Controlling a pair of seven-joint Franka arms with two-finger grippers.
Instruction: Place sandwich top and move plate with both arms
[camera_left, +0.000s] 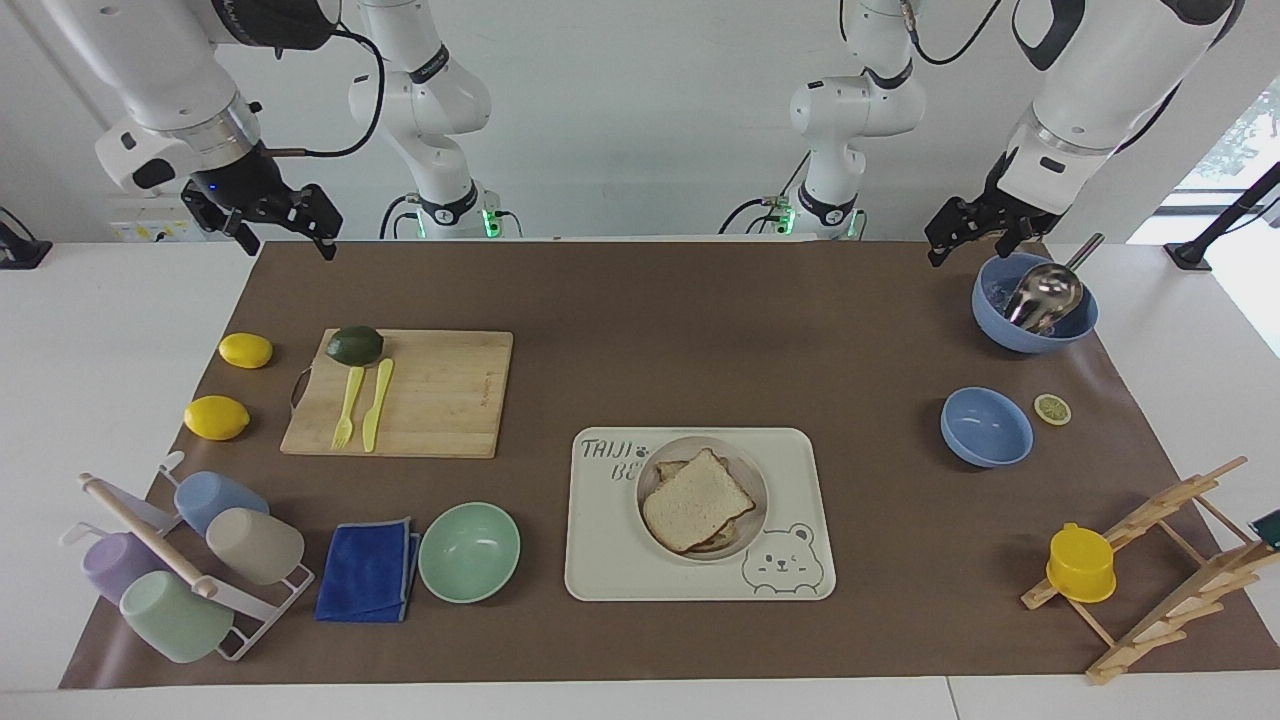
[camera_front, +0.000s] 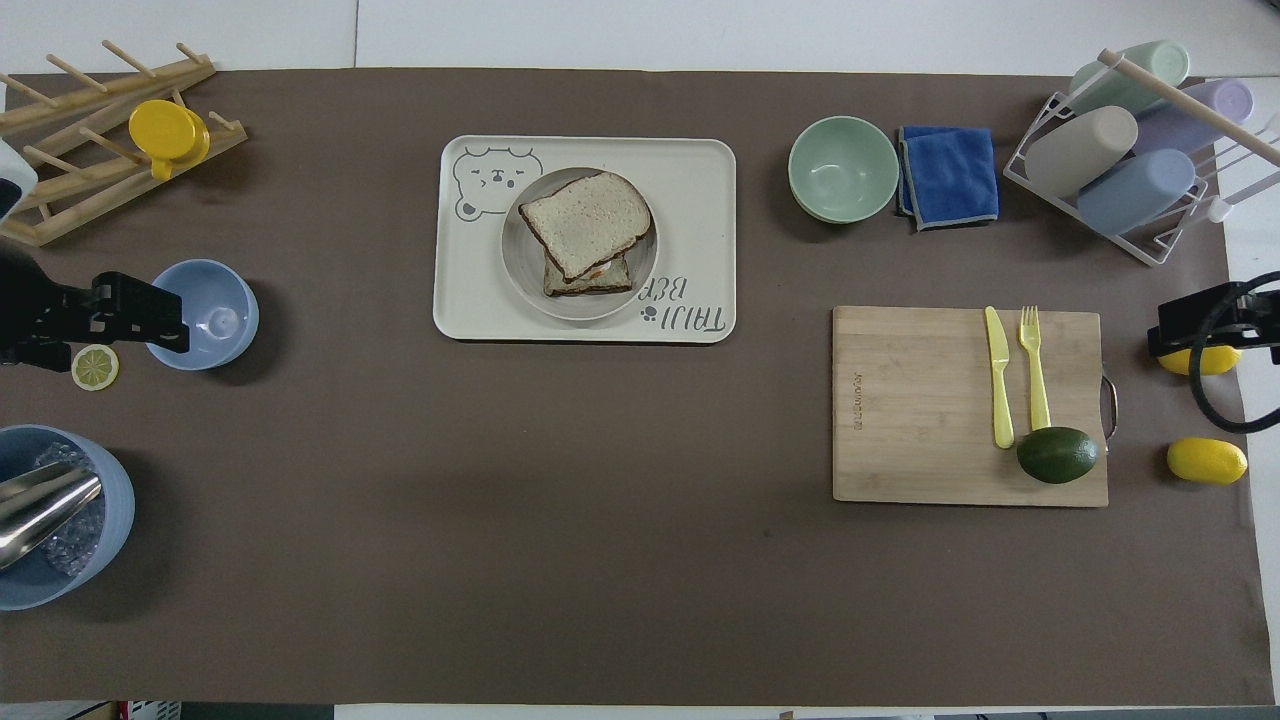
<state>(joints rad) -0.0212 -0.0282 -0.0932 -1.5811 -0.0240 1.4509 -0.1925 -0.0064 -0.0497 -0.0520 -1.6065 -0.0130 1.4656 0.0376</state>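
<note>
1. Left tool (camera_left: 962, 232): black, two-fingered, fingers spread and empty, raised over the surface (camera_left: 680, 300) at the robots' edge, well apart from the tray (camera_left: 790, 450).
2. Right tool (camera_left: 283, 222): same build, spread and empty, raised, waiting, well apart from the tray.
3. Plate (camera_left: 752, 478): round, beige-grey, shallow rim, on the tray.
4. Sandwich top (camera_left: 697, 499): square, porous, brown-crusted, skewed on the lower slice.

Risk: uneven lifting of the smooth plate could tilt it; the skewed top slice may slide off.
</note>
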